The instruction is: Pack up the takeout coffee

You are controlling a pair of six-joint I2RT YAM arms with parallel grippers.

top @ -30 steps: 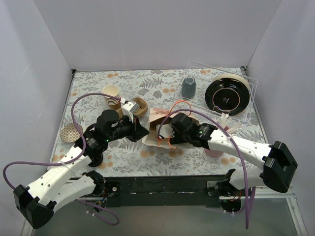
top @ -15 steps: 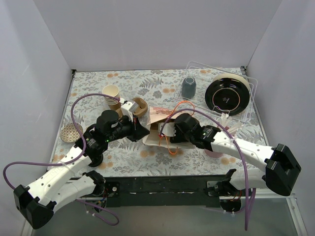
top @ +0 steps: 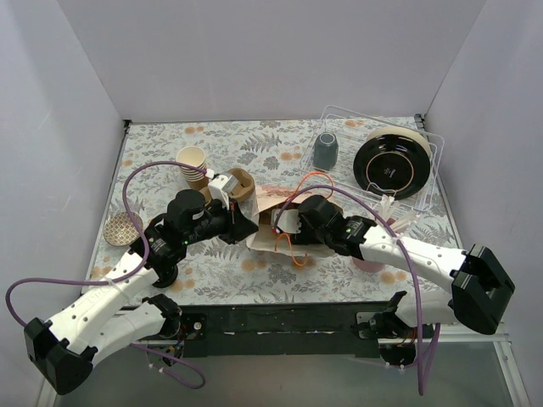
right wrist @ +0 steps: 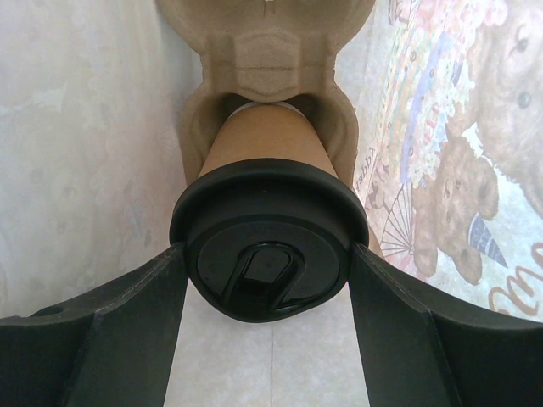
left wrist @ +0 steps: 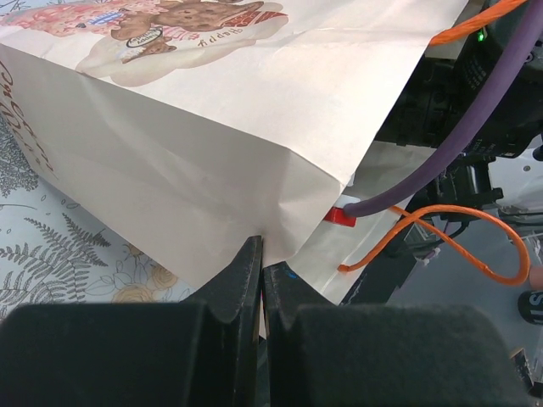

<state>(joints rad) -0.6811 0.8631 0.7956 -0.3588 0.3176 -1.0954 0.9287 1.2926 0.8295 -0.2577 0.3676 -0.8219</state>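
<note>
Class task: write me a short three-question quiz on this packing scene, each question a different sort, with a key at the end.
1. True or false: the left tool is pinched shut on an edge of the paper bag.
2. Inside the bag, what is the takeout coffee seated in? A) a metal bowl B) a moulded pulp carrier C) a wooden box
3. Fill in: the right tool has its fingers on either side of the cup's black ____.
Key: 1 true; 2 B; 3 lid.
</note>
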